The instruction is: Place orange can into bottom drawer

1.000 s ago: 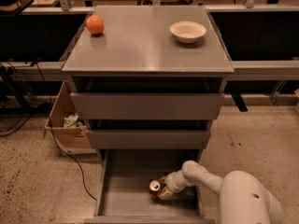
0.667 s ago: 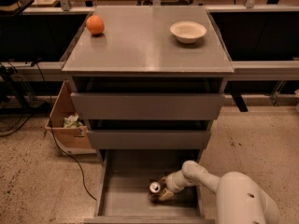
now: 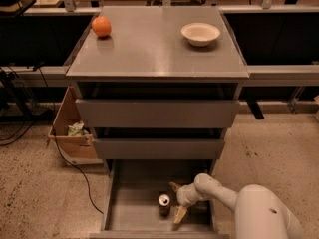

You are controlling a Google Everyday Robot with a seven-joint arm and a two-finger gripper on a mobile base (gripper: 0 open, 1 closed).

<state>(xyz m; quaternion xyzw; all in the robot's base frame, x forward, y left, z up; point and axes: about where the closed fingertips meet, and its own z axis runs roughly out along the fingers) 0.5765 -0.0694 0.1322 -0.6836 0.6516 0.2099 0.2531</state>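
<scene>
The orange can [image 3: 164, 204] stands upright on the grey floor of the open bottom drawer [image 3: 132, 208], silver top with pull-tab facing up. My gripper [image 3: 176, 201] is inside the drawer just to the right of the can. Its two yellowish fingers are spread apart, one behind and one in front of the can's right side, and they do not hold it. My white arm [image 3: 224, 195] reaches in from the lower right.
The two upper drawers [image 3: 157, 113] are shut. An orange fruit [image 3: 101, 26] and a white bowl [image 3: 200, 34] sit on the cabinet top. A cardboard box [image 3: 72, 131] and a black cable lie on the floor at the left.
The gripper's fingers have spread apart and let go of the orange can, which now stands free on the drawer floor. The arm has hardly moved.
</scene>
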